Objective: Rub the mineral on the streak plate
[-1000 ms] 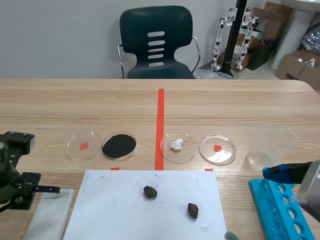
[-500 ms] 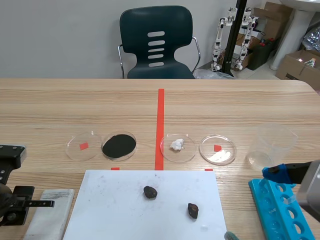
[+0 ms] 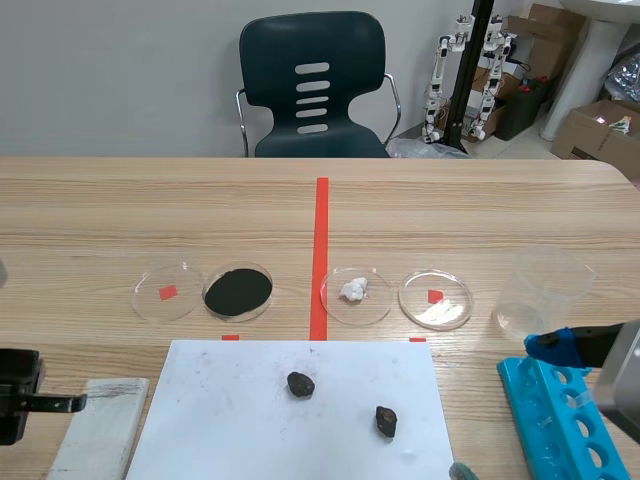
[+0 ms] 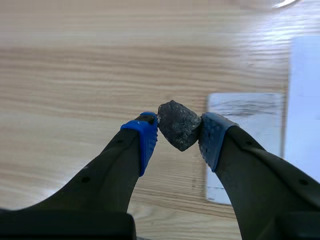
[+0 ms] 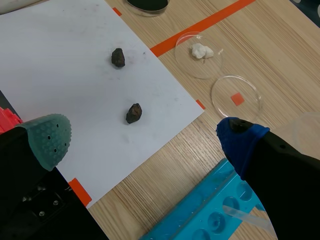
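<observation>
My left gripper (image 4: pixel 179 131) is shut on a dark grey mineral (image 4: pixel 180 125), held above the bare wood just beside the white streak plate (image 4: pixel 245 135). In the scene view only part of the left arm (image 3: pixel 18 405) shows at the near left, next to the streak plate (image 3: pixel 100 430), which has faint dark marks at its far end. Two more dark minerals (image 3: pixel 300 384) (image 3: pixel 386 421) lie on the white paper sheet (image 3: pixel 250 430). My right gripper (image 5: pixel 145 137) hangs open to the right of the sheet, holding nothing.
Beyond the sheet stands a row of petri dishes: an empty one (image 3: pixel 166 292), one with black powder (image 3: pixel 238 290), one with a white lump (image 3: pixel 356 293), another empty one (image 3: pixel 435 298). A clear beaker (image 3: pixel 540 290) and a blue tube rack (image 3: pixel 560 420) sit at right.
The left arm has drawn back toward the near left edge, leaving more of the streak plate uncovered. The right arm and the minerals on the sheet have not moved.
</observation>
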Controlling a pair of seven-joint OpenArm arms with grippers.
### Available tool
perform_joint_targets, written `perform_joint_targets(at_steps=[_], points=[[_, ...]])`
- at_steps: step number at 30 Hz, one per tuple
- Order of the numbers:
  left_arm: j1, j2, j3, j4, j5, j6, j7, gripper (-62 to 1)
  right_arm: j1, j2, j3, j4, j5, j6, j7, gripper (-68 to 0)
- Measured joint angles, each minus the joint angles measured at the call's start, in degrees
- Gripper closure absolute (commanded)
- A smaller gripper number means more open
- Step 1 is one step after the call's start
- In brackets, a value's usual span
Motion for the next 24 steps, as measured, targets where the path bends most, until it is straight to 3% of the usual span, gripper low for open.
perform_joint_targets(at_steps=[8, 14, 24], points=[[10.71, 0.0, 0.0, 8.52, 0.0, -9.55, -17.29, -10.0, 0.0, 0.0, 0.0, 0.0, 0.0, 0.0, 0.0, -60.8], [17.53, -0.02, 0.0, 13.27, 0.04, -16.59, -23.8, -10.0, 0.0, 0.0, 0.0, 0.0, 0.0, 0.0, 0.0, -60.8], [23.08, -0.02, 0.0, 17.31, 0.04, -17.99, -25.49, -10.0, 0.0, 0.0, 0.0, 0.0, -0.02, 0.0, -0.02, -60.8]])
